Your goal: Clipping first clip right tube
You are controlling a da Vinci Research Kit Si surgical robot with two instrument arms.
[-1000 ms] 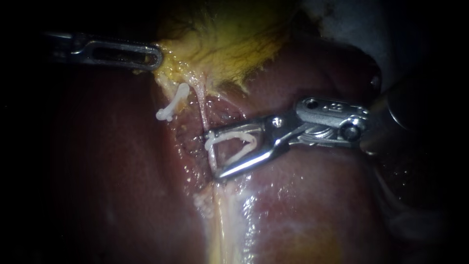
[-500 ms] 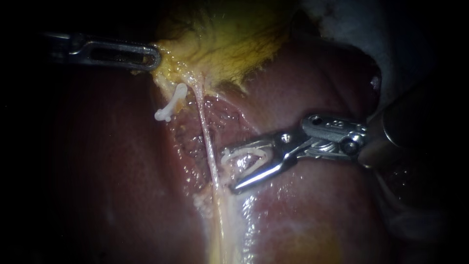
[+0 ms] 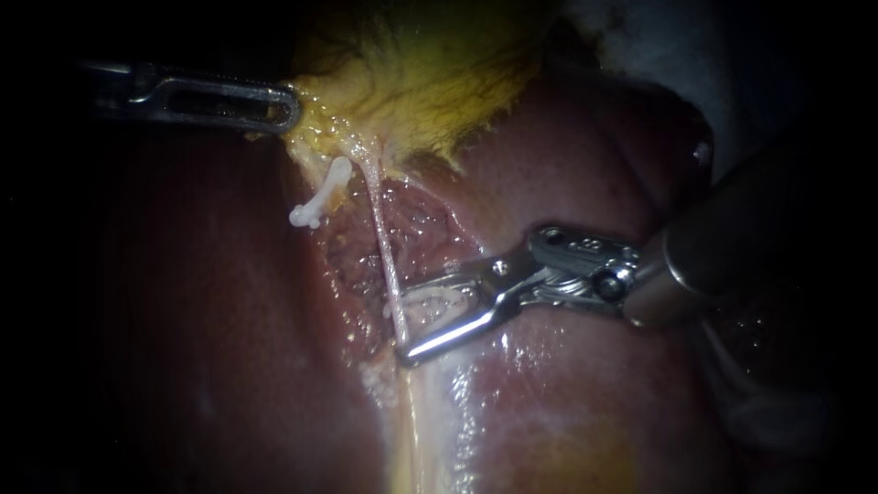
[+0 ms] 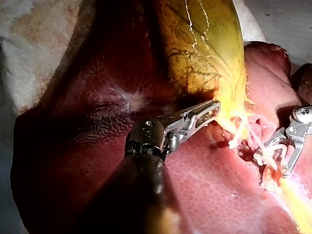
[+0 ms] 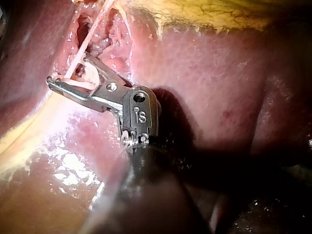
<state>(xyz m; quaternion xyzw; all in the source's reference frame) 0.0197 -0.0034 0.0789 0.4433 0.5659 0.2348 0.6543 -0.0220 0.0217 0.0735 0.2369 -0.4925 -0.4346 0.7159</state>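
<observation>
Right tube (image 3: 377,229) is 1 thin pale strand running from the gallbladder (image 3: 430,82) down the endoscope view, its long axis nearly crosswise to the right instrument (image 3: 403,326). Those jaws form a narrow V holding an open clip (image 3: 439,302), tips right at the tube. Strand looks just inside the mouth, depth unclear. Left instrument (image 3: 291,105) jaws grip the gallbladder edge, well apart. Right instrument is nearer: probably seat deeper, then squeeze.
</observation>
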